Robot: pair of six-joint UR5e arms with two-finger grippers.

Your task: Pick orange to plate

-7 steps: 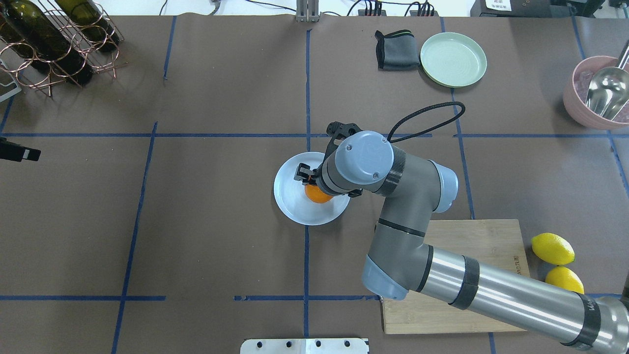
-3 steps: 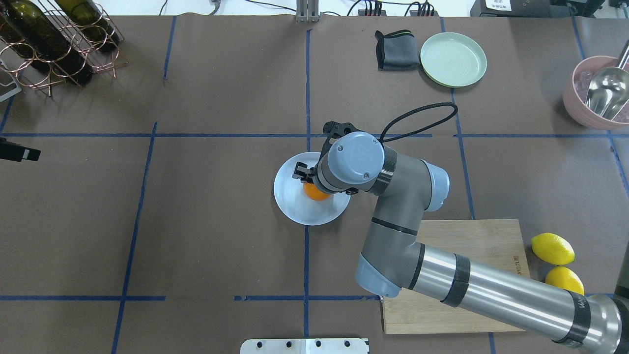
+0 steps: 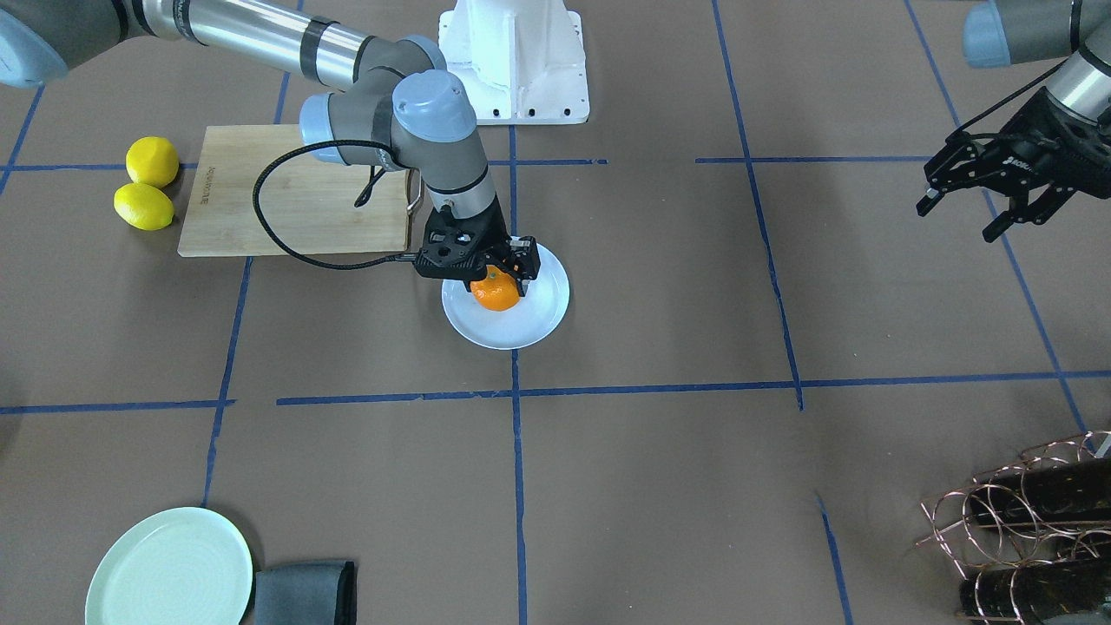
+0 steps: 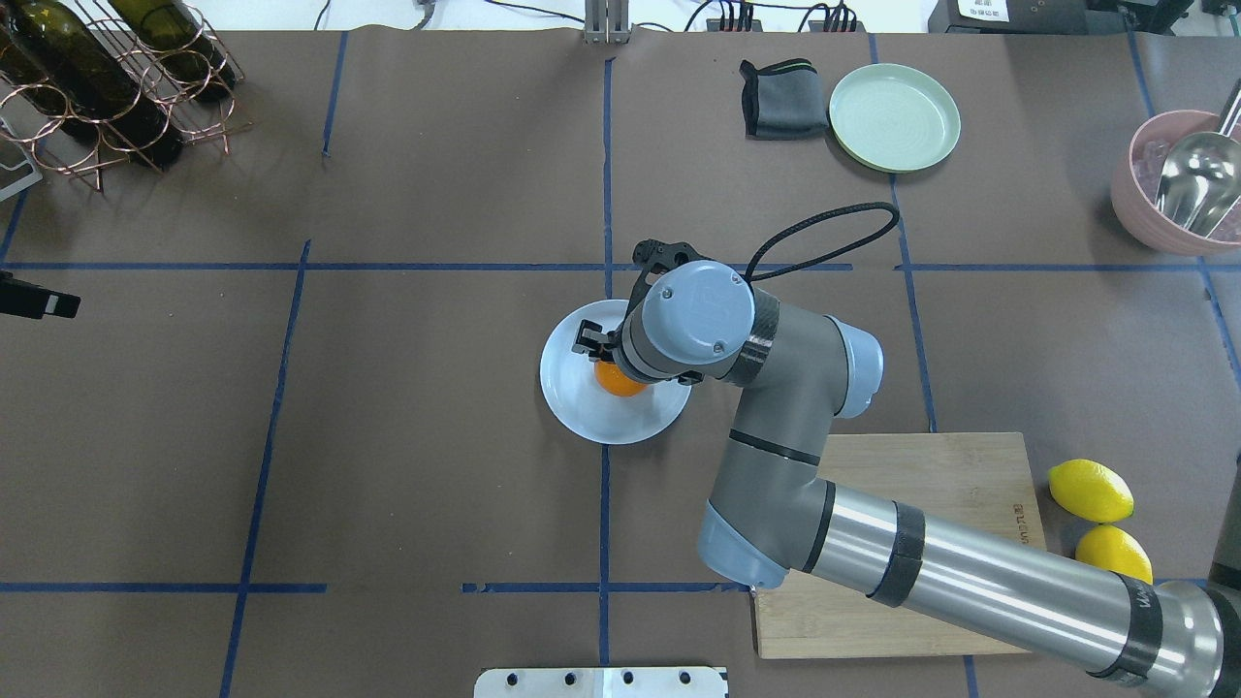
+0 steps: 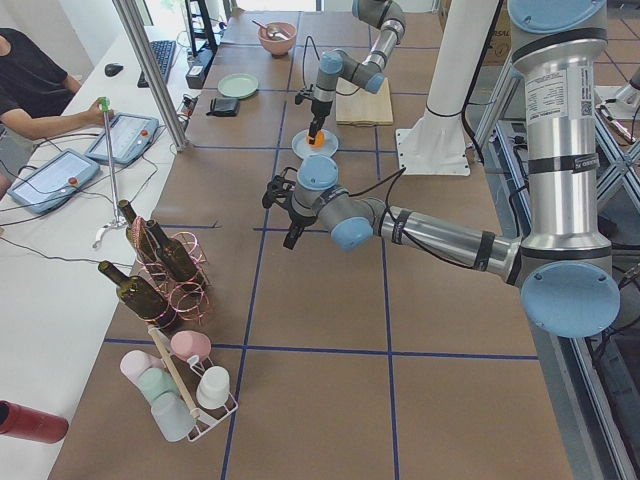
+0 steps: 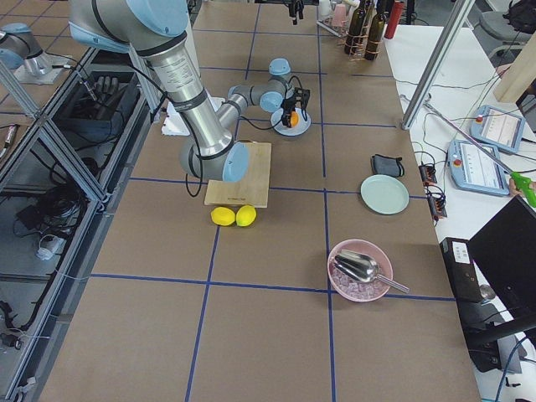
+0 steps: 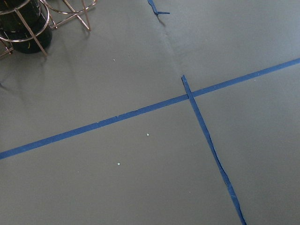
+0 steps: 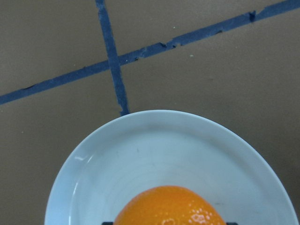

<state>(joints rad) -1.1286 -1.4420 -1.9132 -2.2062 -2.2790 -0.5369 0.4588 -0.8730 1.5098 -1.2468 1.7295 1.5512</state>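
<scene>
The orange [image 3: 496, 293] sits low over the middle of the pale bluish-white plate [image 3: 531, 327] at the table's centre. My right gripper [image 3: 496, 279] comes down from above and is around the orange, one black finger on each side. From overhead, the wrist hides most of the orange [image 4: 617, 382], and the plate [image 4: 589, 412] shows around it. In the right wrist view the orange [image 8: 168, 206] fills the bottom edge above the plate [image 8: 140, 154]. I cannot tell whether the fruit touches the plate. My left gripper [image 3: 960, 220] hangs open far off at the table's side, holding nothing.
Two yellow lemons [image 4: 1091, 490] lie beside a wooden cutting board [image 4: 955, 480] under my right arm. A mint-green plate [image 4: 894, 116] and a dark folded cloth [image 4: 781, 99] are at the back. A pink bowl [image 4: 1139, 208] with a metal scoop and a copper bottle rack [image 4: 107, 87] occupy the far corners.
My right arm has shifted slightly left and lower over the plate, carrying the orange with it. The left arm has not moved.
</scene>
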